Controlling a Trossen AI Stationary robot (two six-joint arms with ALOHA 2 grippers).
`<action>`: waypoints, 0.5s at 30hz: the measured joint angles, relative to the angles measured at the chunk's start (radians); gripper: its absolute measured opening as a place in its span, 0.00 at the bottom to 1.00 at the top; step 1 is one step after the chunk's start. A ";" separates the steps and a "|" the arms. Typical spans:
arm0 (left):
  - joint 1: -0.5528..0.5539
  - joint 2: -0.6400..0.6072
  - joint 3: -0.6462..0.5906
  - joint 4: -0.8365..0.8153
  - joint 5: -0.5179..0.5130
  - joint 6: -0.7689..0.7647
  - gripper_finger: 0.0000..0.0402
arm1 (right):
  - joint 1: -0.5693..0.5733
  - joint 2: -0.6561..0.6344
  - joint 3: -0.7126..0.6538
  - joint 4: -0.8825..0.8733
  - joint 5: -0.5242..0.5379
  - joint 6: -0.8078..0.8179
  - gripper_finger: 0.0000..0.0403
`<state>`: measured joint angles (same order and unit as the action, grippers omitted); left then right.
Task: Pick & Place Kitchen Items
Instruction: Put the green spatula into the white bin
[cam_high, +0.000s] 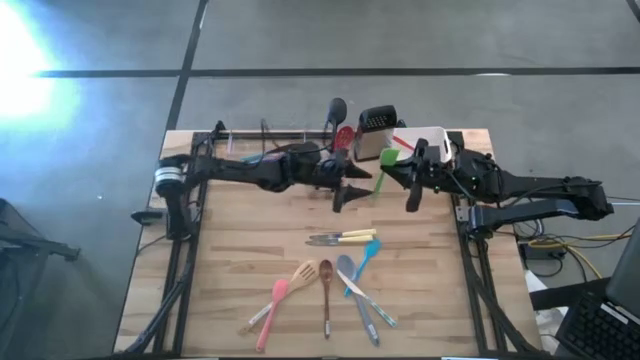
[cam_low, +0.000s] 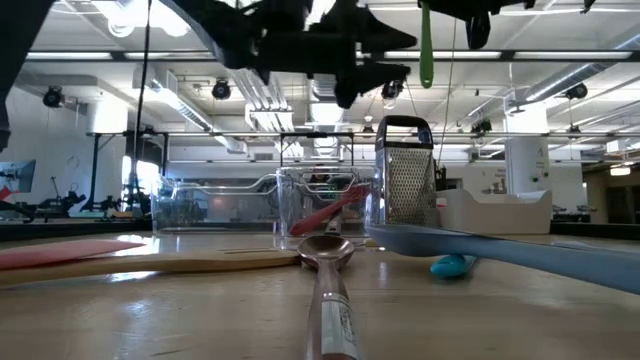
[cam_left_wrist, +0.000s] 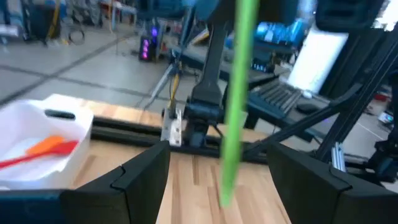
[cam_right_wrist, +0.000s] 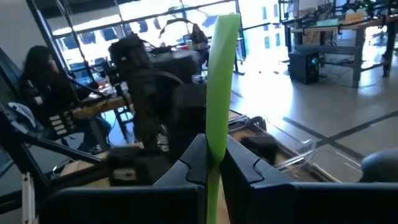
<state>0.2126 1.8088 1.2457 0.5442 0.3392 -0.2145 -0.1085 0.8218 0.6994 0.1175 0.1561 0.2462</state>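
Steel box grater (cam_high: 377, 122) beside white tub (cam_high: 432, 141); clear tubs (cam_low: 250, 205) behind.

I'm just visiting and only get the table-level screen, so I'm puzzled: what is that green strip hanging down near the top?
Observer: It is a green utensil. The right gripper has its fingers shut on the handle.
Operator: What is the other arm doing?
Observer: The left gripper faces that utensil with its fingers open, and the utensil hangs just ahead of them.
Operator: Is anything inside the white tub behind the grater?
Observer: Yes, the white tub holds an orange-red tool.
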 joint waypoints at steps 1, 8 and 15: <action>0.001 0.019 0.028 -0.019 0.013 0.000 0.68 | 0.000 0.000 0.000 0.001 -0.001 -0.004 0.03; 0.000 0.100 0.147 -0.065 0.059 0.003 0.68 | 0.000 -0.001 0.000 0.017 -0.006 -0.022 0.03; 0.000 0.109 0.155 -0.074 0.064 0.011 0.60 | 0.000 -0.006 0.000 0.015 -0.013 -0.028 0.03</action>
<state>0.2131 1.9179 1.4009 0.4700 0.4030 -0.2033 -0.1085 0.8155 0.6994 0.1329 0.1433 0.2178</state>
